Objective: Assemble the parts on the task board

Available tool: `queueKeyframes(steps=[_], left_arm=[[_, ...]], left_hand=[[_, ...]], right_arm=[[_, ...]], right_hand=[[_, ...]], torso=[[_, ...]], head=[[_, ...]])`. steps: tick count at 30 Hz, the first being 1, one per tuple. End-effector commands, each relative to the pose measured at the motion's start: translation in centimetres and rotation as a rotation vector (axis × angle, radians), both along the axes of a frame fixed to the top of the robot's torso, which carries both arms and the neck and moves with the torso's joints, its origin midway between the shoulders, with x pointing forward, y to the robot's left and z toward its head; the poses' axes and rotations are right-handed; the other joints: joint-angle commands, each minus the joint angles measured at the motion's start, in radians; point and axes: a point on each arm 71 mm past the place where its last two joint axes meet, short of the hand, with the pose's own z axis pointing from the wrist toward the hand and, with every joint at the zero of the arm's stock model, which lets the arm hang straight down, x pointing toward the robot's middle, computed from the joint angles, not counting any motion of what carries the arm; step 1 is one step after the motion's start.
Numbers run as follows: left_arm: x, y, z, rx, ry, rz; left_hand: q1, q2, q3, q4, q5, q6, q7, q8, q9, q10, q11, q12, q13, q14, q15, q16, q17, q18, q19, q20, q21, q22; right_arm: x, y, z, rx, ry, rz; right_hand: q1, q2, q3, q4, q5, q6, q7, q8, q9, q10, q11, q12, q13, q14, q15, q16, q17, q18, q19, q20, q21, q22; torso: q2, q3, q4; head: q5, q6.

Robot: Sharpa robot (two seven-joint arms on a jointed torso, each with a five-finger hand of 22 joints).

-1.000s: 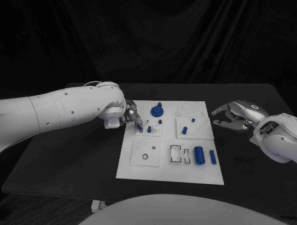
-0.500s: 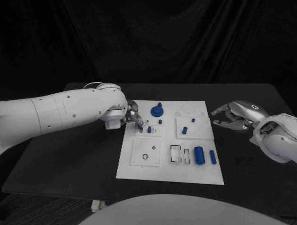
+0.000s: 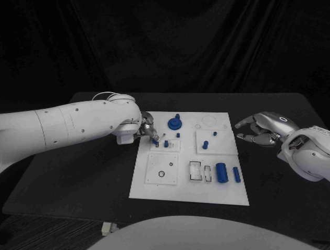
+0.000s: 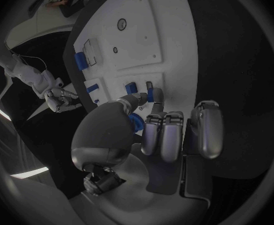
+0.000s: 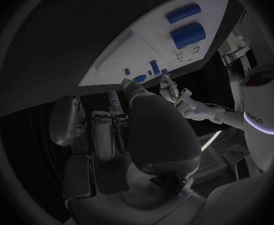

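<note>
- The left hand (image 3: pixel 144 129) is down at the far-left part of the task board (image 3: pixel 165 187), its fingers (image 4: pixel 163 135) curled in close together.
- In the left wrist view the thumb and a fingertip pinch a small blue peg (image 4: pixel 149 92), its tip at the board's surface beside another small blue part (image 4: pixel 131 87).
- Just right of that hand, a round blue part with an upright stem (image 3: pixel 175 123) stands near the board's far edge.
- Further right, small blue pins (image 3: pixel 206 144) stand in the middle of the board.
- Toward the board's near-right corner lie a thick blue cylinder (image 3: pixel 221 172) and a thinner blue rod (image 3: pixel 236 174), side by side.
- The right hand (image 3: pixel 263 129) hangs off the board's right edge, over the black table (image 3: pixel 74 177), fingers curled inward with nothing in them.
</note>
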Motion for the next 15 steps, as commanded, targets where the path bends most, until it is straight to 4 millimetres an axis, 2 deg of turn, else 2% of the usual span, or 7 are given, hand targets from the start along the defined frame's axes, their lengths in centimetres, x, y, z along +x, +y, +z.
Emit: queueKeyframes(steps=[1,15], left_arm=[[-0.19,-0.21,-0.2,-0.008,-0.002,-0.014],[-0.77,-0.72,-0.6,-0.016,0.011,-0.029]], left_hand=[[-0.006,0.007,0.07,-0.067,-0.001,0.001,-0.009,-0.007,-0.002,0.105,0.0,0.003,0.263,0.104,0.002,0.003,0.263,0.007,-0.002,0.003,-0.002,0.194],[-0.006,0.008,0.072,-0.067,0.0,0.001,-0.01,-0.007,-0.002,0.105,0.0,0.003,0.263,0.104,0.002,0.003,0.263,0.008,-0.004,0.003,-0.005,0.193]], right_arm=[[-0.08,-0.08,-0.1,-0.003,0.003,-0.011],[-0.11,-0.09,-0.1,-0.003,0.005,-0.011]], right_hand=[[0.007,0.0,0.006,0.003,0.005,0.006,0.0,-0.005,-0.001,0.106,0.008,0.003,0.263,0.106,0.007,0.003,0.263,0.02,-0.006,0.004,-0.004,0.164],[0.007,0.0,0.006,0.003,0.005,0.006,0.0,-0.005,-0.001,0.106,0.008,0.003,0.263,0.106,0.007,0.003,0.263,0.02,-0.006,0.004,-0.004,0.164]], torso=[[0.0,0.0004,0.0005],[0.001,-0.0001,-0.0003]], head=[[0.0,0.0],[0.001,0.0]])
